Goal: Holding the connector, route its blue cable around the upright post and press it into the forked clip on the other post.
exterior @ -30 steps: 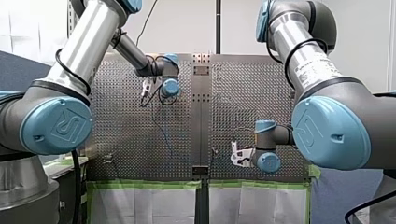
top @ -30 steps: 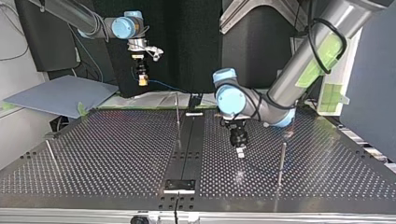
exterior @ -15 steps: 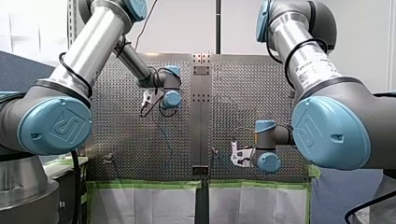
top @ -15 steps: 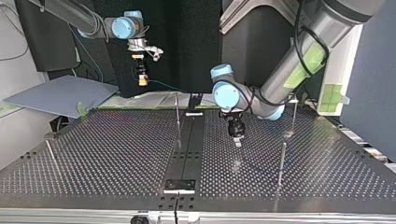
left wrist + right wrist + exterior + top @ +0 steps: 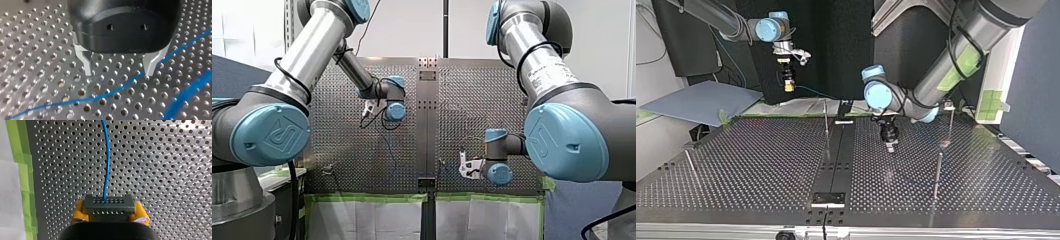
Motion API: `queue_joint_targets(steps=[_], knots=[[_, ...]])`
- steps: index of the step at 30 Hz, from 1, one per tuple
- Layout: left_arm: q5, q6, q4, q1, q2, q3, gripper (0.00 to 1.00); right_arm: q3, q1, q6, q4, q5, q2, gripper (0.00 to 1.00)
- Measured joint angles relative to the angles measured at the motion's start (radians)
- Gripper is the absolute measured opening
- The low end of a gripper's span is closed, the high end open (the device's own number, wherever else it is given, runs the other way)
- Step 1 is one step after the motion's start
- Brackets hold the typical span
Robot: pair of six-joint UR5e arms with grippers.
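My right gripper point(image 5: 109, 213) is clamped on the grey connector point(image 5: 107, 206), its yellow pads point(image 5: 78, 213) pressed against the connector's two sides. It holds the connector well above the table point(image 5: 761, 165), near the edge lined with green tape point(image 5: 23, 170). The blue cable point(image 5: 107, 157) leaves the connector's face and runs ahead over the perforated surface. My left gripper point(image 5: 119, 72) hangs low over the table beside the dark centre strip point(image 5: 836, 155), its metal fingers point(image 5: 86, 63) spread apart and holding nothing. The cable crosses beneath them and passes just beside one fingertip; whether it touches, I cannot tell. Thin upright posts stand near the strip point(image 5: 826, 125), towards the opposite edge point(image 5: 937, 172) and nearer the taped edge point(image 5: 951, 122). Which one carries the forked clip is too small to tell.
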Motion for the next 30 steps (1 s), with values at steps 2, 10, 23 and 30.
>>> queue_joint_targets(steps=[2, 10, 23, 30], knots=[[0.011, 0.016, 0.002, -0.003, -0.009, 0.001, 1.0, 0.0, 0.0, 0.0, 0.0, 0.0, 0.0, 0.0], [-0.007, 0.084, 0.004, -0.023, -0.071, 0.0, 1.0, 0.0, 0.0, 0.001, -0.001, 0.0, 0.0, 0.0], [-0.032, 0.119, 0.005, -0.017, -0.104, 0.0, 1.0, 0.0, 0.0, 0.002, -0.003, 0.0, 0.0, 0.0], [-0.023, 0.122, 0.004, -0.024, -0.113, 0.001, 1.0, 0.0, 0.0, 0.0, 0.0, 0.001, 0.0, 0.0]])
